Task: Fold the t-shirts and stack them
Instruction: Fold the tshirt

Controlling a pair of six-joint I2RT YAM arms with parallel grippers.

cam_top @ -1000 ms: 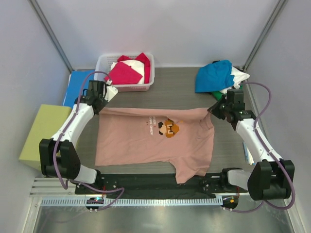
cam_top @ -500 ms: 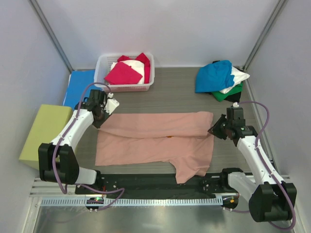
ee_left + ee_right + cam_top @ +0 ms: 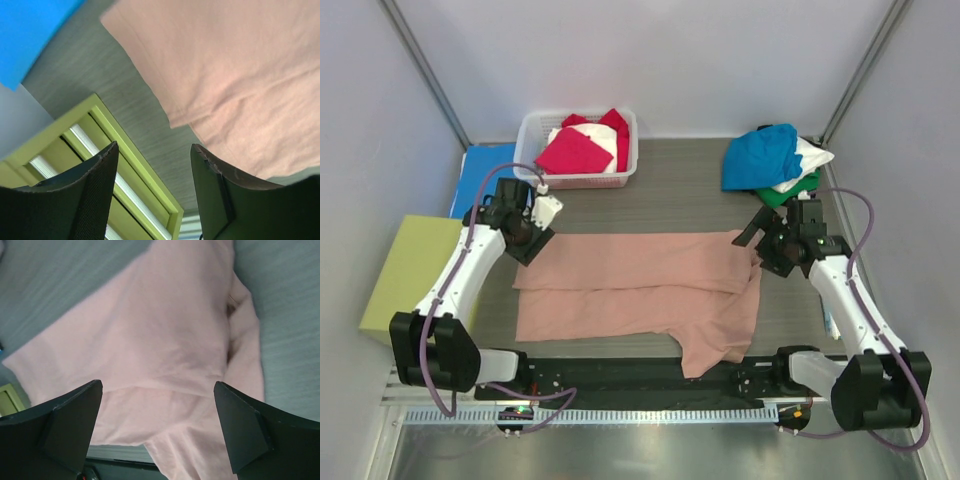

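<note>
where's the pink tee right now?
Top view: the pink t-shirt lies folded over on the table, between the open left gripper at its far-left corner and the open right gripper at its far-right corner, held by neither.

Matt pink cloth t-shirt (softly creased) on streaked grey tabletop; white plastic basket

No text, label, brand, number or sign could be read in any of the three views. The dusty-pink t-shirt showed only plain cloth on the side that was visible.
</note>
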